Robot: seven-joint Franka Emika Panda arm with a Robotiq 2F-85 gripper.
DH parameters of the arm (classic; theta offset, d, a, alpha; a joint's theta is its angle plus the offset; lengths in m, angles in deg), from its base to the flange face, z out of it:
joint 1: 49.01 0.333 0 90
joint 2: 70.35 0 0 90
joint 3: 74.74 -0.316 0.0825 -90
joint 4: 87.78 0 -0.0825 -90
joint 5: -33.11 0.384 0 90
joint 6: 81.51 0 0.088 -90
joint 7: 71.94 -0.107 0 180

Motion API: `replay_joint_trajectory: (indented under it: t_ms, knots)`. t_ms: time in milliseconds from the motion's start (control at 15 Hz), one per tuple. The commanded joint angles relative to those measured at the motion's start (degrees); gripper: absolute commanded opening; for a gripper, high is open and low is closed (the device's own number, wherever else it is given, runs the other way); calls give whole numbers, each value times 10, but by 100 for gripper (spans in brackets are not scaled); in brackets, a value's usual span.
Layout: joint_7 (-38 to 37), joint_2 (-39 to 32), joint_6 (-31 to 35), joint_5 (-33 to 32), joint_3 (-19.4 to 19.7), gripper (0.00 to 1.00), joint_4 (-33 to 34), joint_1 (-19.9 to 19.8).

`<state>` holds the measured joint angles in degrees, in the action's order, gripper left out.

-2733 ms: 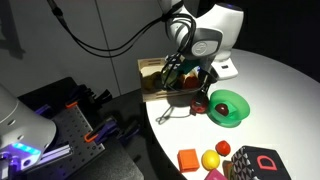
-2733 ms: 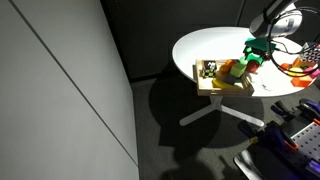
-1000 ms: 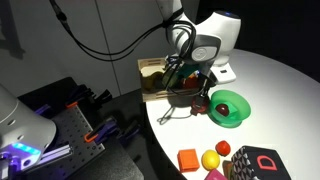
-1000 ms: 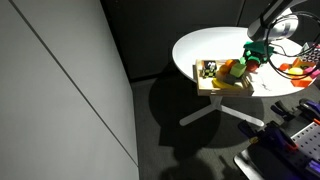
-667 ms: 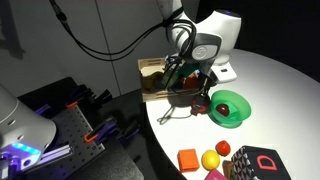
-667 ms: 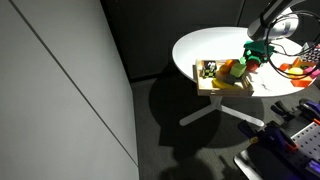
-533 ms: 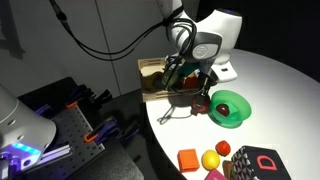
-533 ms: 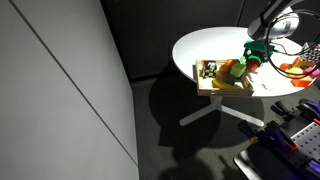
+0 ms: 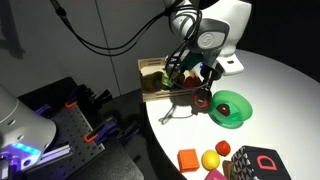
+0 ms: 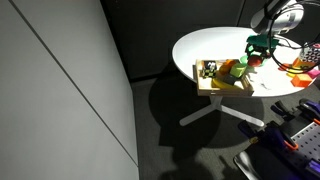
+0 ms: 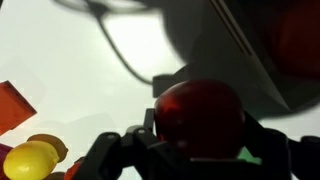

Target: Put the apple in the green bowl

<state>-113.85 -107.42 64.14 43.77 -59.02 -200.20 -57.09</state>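
Gripper [image 11: 196, 148] clamped on the apple [image 11: 198, 112], green bowl [image 9: 232, 120] just beside it, table [image 9: 280, 90] beneath.

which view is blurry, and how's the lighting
Wrist view: the apple and the dark fingers are soft, too close for focus, against a bright white table. Both exterior views: dark room, table brightly lit.

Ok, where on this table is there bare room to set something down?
Widest bare patch: white table beyond the green bowl, toward the far rim. A narrower strip lies between the bowl and the toy cluster at the near edge. Crowded: around the wooden tray, where the claw holds the apple.
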Motion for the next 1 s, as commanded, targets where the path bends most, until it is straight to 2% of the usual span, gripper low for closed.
replay_joint_trajectory:
  t_ms: [0, 400, 933]
  knots:
    - [22, 40, -39, -8, 5, 56, -11, 0]
    - [16, 68, -65, -20, 15, 56, -6, 5]
    - [7, 55, -75, -32, 27, 56, 16, -2]
